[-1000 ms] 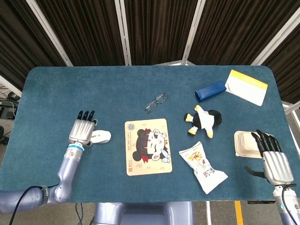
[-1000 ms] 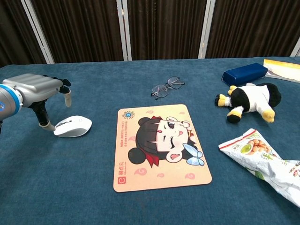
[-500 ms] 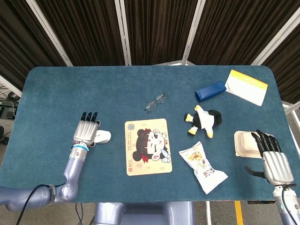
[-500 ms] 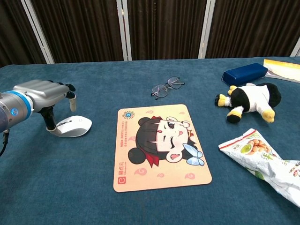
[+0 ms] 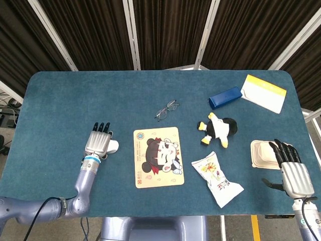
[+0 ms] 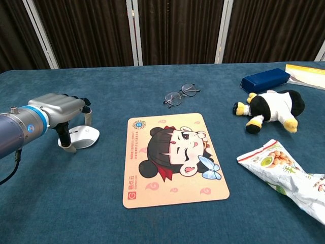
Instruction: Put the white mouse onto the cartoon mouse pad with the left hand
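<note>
On the desk [image 5: 60, 100], the cartoon pad [image 5: 158, 156] lies at centre. Our left hand [image 5: 98, 144] has slid rightward over the white mouse [image 6: 85, 136] at left of the frame; its fingers are spread around it, not yet clamped. Next we close and lift. Our right hand [image 5: 295, 173] rests open, lower right.

Both views are evenly and brightly lit from above, with only soft, short shadows, such as under the left hand [image 6: 61, 109] and beside the plush toy [image 6: 271, 109]. The snack bag [image 6: 287, 170] shows slight glare. Focus is sharp throughout; the far curtains stay dark.
</note>
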Available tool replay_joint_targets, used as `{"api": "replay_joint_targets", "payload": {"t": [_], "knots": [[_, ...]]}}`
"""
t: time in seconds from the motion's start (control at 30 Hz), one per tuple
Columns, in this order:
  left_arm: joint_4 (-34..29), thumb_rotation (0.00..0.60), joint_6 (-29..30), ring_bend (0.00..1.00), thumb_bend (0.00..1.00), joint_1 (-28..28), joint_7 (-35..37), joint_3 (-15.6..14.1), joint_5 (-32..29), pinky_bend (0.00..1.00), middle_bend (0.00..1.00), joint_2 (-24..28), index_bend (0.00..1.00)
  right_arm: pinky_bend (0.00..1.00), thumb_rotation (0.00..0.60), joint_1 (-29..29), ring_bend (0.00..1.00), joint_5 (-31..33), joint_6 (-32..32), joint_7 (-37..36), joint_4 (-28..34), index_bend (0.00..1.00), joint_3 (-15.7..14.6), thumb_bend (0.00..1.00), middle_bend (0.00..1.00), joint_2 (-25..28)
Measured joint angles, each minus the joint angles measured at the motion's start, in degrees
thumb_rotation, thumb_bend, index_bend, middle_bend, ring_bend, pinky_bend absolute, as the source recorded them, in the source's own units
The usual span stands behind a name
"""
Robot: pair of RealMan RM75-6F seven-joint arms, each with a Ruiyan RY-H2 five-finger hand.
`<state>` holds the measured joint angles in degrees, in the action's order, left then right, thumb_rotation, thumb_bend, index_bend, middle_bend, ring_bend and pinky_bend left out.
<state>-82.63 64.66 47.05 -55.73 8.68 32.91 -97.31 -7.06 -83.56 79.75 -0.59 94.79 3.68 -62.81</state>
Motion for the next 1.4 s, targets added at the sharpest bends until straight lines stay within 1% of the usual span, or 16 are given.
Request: {"api": "replay_joint_targets", "payload": {"t": [0.1,0.13,0.17,0.3,0.4,0.6,0.8,1.1,1.27,1.4], "knots": [[0.61,0.600,-0.29,0.00,0.14,0.41,-0.45,-0.02,-0.78,0.00,0.00,-0.71,0.33,0.00,0.600,-0.04,0.00,0.02,-0.05,0.00,0.01,0.00,0.01,0.11,0.00,0.00],[0.70,0.600,-0.33,0.00,0.16,0.52,-0.57,-0.11,-0.91,0.00,0.00,-0.89,0.34,0.00,0.600,-0.04,0.00,0.03,-0.05,-0.01,0.02,0.00,0.01,0.11,0.00,0.01],[0.74,0.600,-0.33,0.00,0.19,0.57,-0.60,-0.17,-0.97,0.00,0.00,-0.96,0.36,0.00,0.600,-0.04,0.00,0.03,-0.06,-0.01,0.02,0.00,0.01,0.11,0.00,0.01],[0.73,0.600,-0.32,0.00,0.38,0.64,-0.56,-0.34,-0.98,0.00,0.00,-1.05,0.45,0.00,0.600,-0.04,0.00,0.02,-0.05,-0.05,0.01,0.00,0.01,0.11,0.00,0.02],[0.58,0.600,-0.22,0.00,0.44,0.62,-0.29,-0.30,-0.85,0.00,0.00,-1.02,0.50,0.00,0.600,-0.04,0.00,0.02,-0.05,-0.06,0.01,0.00,0.01,0.11,0.00,0.02],[-0.32,0.600,-0.01,0.00,0.45,0.59,0.71,-0.18,0.52,0.00,0.00,-0.47,0.52,0.00,0.600,-0.05,0.00,0.02,-0.04,-0.04,0.03,0.00,0.00,0.11,0.00,0.02],[-2.29,0.600,-1.05,0.00,0.45,1.30,1.27,-0.47,3.52,0.00,0.00,1.65,0.52,0.00,0.600,-0.04,0.00,0.00,-0.01,-0.01,0.03,0.00,-0.01,0.11,0.00,0.01],[-4.30,0.600,-5.20,0.00,0.45,5.68,0.17,-0.40,9.56,0.00,0.00,4.96,0.53,0.00,0.600,-0.07,0.00,0.07,-0.07,0.04,0.07,0.00,0.01,0.11,0.00,0.01],[-3.64,0.600,-7.84,0.00,0.45,8.50,-0.36,-0.76,15.07,0.00,0.00,5.48,0.57,0.00,0.600,-0.10,0.00,0.12,-0.15,-0.04,0.08,0.00,0.02,0.11,0.00,0.04],[-0.36,0.600,-9.36,0.00,0.45,10.52,0.62,-1.95,23.61,0.00,0.00,4.86,0.57,0.00,0.600,-0.14,0.00,0.17,-0.25,-0.13,0.08,0.00,0.03,0.11,0.00,0.09]]}}
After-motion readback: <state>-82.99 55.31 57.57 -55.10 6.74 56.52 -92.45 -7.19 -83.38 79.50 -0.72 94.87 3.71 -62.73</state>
